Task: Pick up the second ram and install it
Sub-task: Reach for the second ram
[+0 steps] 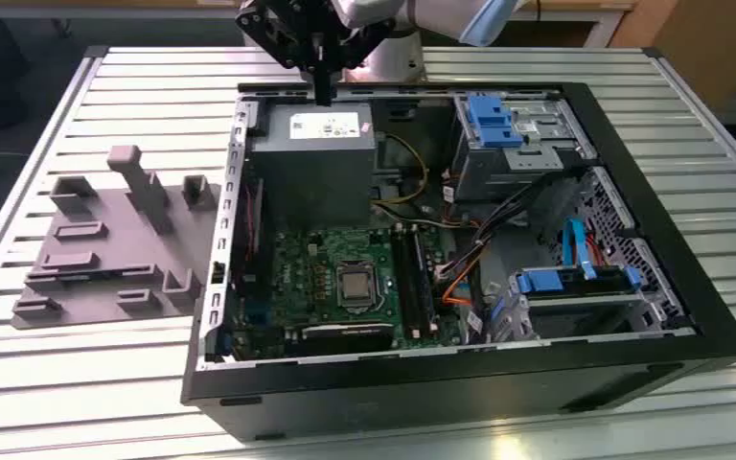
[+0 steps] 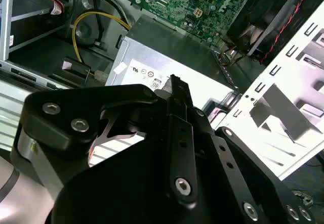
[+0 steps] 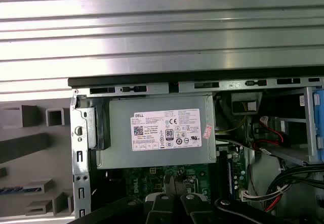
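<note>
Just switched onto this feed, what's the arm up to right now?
The arm's gripper hangs above the open computer case, over the grey power supply. Its fingers look closed, with no ram between them. In the first wrist view a thin blue stick, probably the second ram, lies in the grey fixture beside the case, so it looks not yet picked up.

1. The gripper (image 1: pixel 323 93) hangs above the computer case (image 1: pixel 726 335), over the rim at its power-supply end.
2. The power supply (image 1: pixel 310 163) sits inside, just below the gripper.
3. The motherboard (image 1: pixel 342 283) lies beyond it, farther from the gripper.
4. The drive bays (image 1: pixel 521 144) stand toward the exterior view's right of the gripper.
5. The holder (image 1: pixel 112 249) lies outside the case, on the exterior view's left.
6. The second ram (image 3: pixel 17 189) lies in the holder.
</note>
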Robot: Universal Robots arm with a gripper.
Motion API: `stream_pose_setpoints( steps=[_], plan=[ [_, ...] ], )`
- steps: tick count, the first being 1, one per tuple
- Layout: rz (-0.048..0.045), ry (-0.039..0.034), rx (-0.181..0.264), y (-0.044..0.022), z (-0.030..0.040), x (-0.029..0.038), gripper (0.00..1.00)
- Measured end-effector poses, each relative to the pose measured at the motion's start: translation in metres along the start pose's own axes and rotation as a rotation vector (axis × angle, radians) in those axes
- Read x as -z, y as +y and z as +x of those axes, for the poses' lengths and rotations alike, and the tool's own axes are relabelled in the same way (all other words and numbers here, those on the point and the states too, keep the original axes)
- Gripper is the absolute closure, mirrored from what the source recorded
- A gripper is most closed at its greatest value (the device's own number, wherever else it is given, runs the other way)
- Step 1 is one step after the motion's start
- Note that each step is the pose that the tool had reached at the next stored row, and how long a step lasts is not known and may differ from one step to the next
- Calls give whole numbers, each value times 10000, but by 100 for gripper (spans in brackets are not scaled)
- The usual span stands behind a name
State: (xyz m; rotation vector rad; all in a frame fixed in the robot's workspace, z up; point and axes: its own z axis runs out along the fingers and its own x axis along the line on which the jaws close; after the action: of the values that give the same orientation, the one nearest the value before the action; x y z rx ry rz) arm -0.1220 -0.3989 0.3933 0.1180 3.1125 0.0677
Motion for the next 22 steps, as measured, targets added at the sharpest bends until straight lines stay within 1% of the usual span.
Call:
stream_pose_setpoints(
  steps=[9,12,15,22],
  plan=[
    [0,0,0,0,0,0,89],
    [1,0,-1,-1,10,1,89],
    [1,1,0,-3,37,2,89],
    [0,0,-1,-10,130,4,89]
  ],
)
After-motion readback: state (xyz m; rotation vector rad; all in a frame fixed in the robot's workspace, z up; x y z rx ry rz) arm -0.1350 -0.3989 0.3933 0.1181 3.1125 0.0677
